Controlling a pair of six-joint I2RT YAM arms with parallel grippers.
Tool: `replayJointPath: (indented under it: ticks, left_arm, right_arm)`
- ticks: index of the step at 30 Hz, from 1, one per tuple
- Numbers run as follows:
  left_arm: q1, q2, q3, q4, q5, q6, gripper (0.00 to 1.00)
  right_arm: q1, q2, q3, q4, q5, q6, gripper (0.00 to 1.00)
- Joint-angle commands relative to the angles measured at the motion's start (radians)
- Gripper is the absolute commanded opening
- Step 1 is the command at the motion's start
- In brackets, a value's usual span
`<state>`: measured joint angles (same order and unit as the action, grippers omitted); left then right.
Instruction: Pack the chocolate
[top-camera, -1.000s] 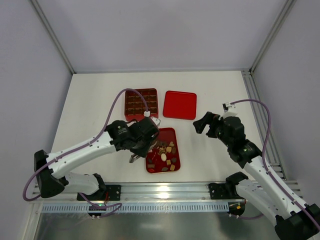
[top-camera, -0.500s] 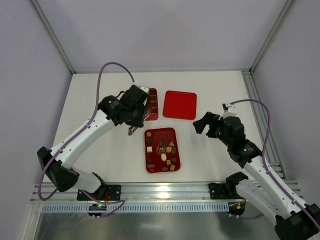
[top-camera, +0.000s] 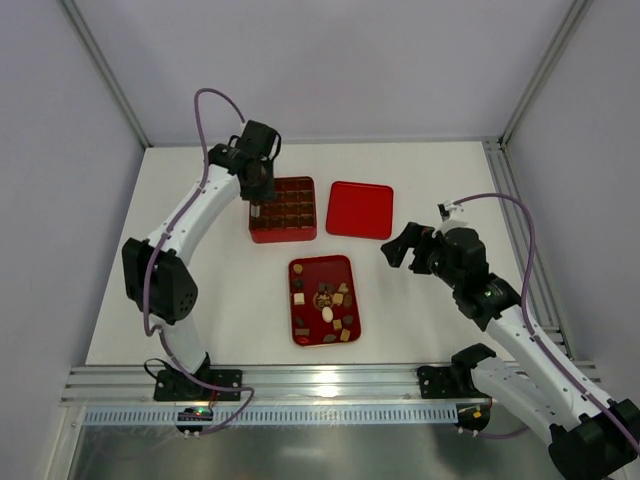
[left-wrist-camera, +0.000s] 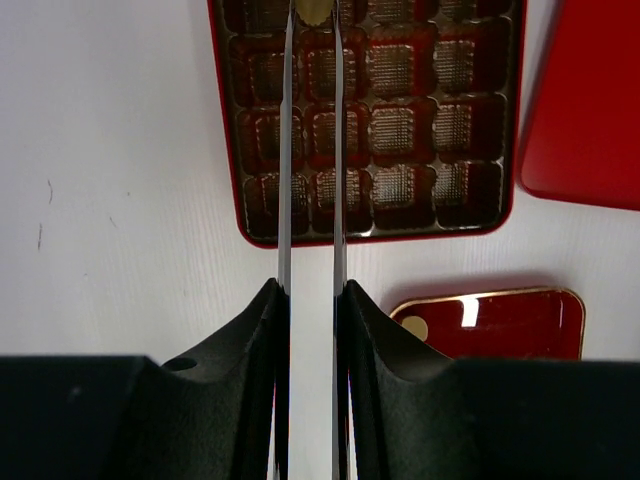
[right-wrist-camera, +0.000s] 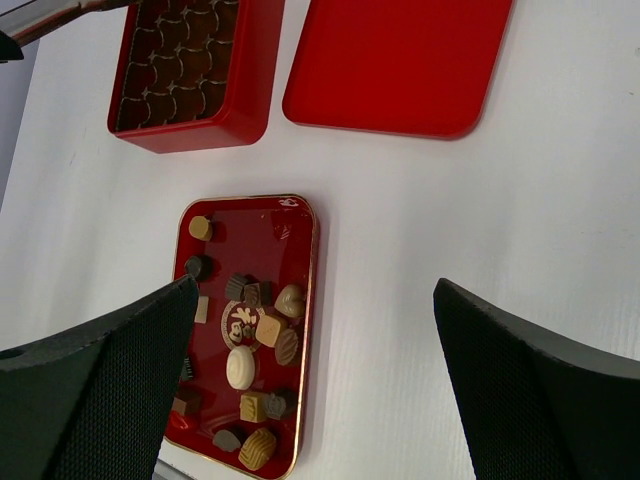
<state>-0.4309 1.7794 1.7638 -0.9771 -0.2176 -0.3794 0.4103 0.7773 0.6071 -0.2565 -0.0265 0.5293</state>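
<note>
Near edge: an aluminium rail runs across the front, with both arm bases bolted on it.
Surface: white and matte, with a few faint marks seen from the left wrist.
Tray: a flat red tray with a gold rim lies on the surface at the centre, nearest the rail.
Chocolate: loose pieces of chocolate, dark brown, tan and cream-white, are scattered in the tray, mostly toward its near end.
Right hand: the right hand hangs above the bare surface to the right of the tray, its fingers spread wide with nothing between them.
Box: a red square box with grid compartments stands just beyond the tray, slightly left; its cells show a brown ribbed liner.
Lid: a flat red lid lies just to the right of the box, with a narrow strip of surface between them.
Left hand: the left hand reaches over the far left part of the box, its fingers drawn together on a tan chocolate piece at their tips.
Cable: a purple cable loops above the left arm.
Room: plain pale walls enclose the surface on three sides, with grey metal frame posts at the far corners.
</note>
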Motion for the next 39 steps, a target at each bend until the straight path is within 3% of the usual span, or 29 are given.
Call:
replayJointPath:
  ticks: [1, 24, 39]
  left_arm:
    - [0.041, 0.041, 0.086, 0.049, -0.017, 0.03, 0.25]
    - [0.092, 0.123, 0.071, 0.055, -0.025, 0.053, 0.35]
    - [0.058, 0.022, 0.036, 0.015, 0.035, 0.043, 0.36]
  right_arm:
    - [0.002, 0.0, 0.048, 0.017, -0.02, -0.012, 1.0]
    - [0.001, 0.0, 0.026, 0.022, -0.026, 0.001, 1.0]
    - [0.002, -0.023, 0.028, 0.007, -0.013, -0.002, 1.0]
